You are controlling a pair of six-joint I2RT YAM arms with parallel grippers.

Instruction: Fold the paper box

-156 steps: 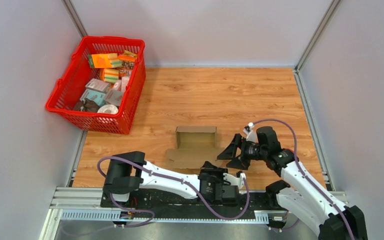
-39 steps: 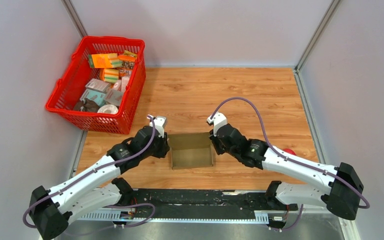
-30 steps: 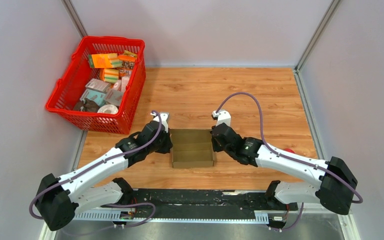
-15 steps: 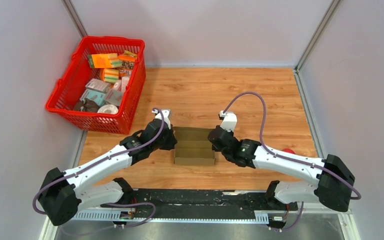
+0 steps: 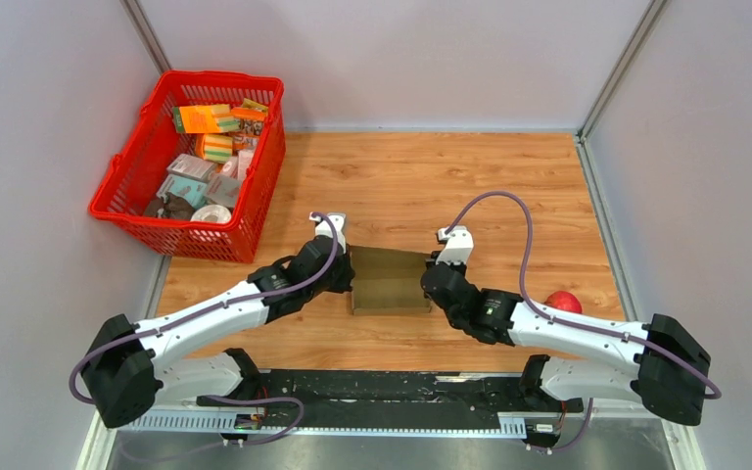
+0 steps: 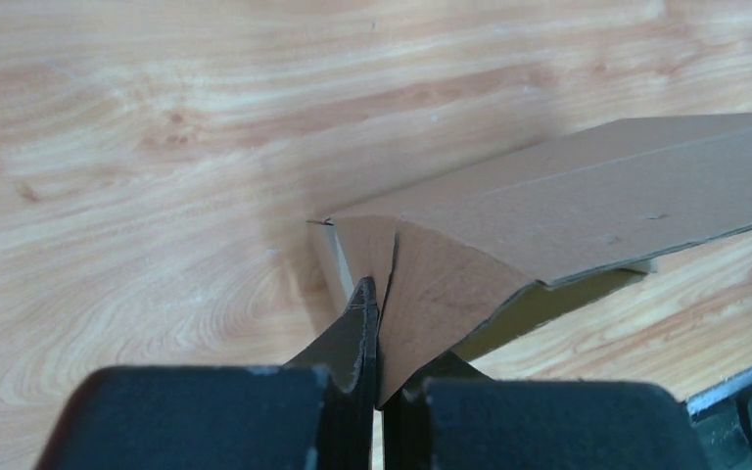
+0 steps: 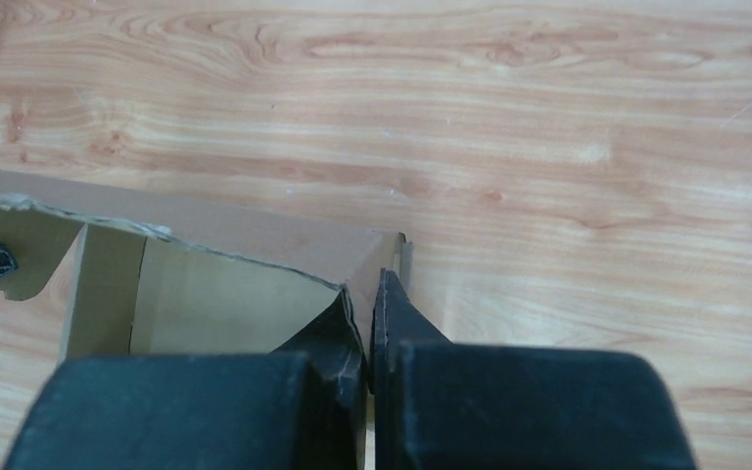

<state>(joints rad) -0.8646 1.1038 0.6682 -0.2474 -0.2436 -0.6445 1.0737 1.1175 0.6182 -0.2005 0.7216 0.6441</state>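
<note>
Right now I have both arms reaching in from either side of the paper box (image 5: 389, 282), which sits on the wooden table (image 5: 470, 186) a little forward of the middle, between the two wrists. From above, its broad top panel is raised, so I see down into the open box. My left gripper (image 6: 380, 338) is at the box's left end. In the left wrist view its jaws are all but closed, with only a sliver between them, pinching the triangular corner flap (image 6: 441, 284) under the slanted top panel. That panel sits tilted, with a gap showing beneath its near edge. My right gripper (image 7: 364, 305) is at the right end, its jaws likewise drawn nearly together with the thin end wall of the box caught between them. Past its fingers I can see into the pale interior. The two grippers face each other across the box. A red shopping basket (image 5: 262, 186) of mixed packets stands at the far left corner, well apart from the box, and a red ball (image 5: 563, 302) lies near the right edge beside the right forearm.
</note>
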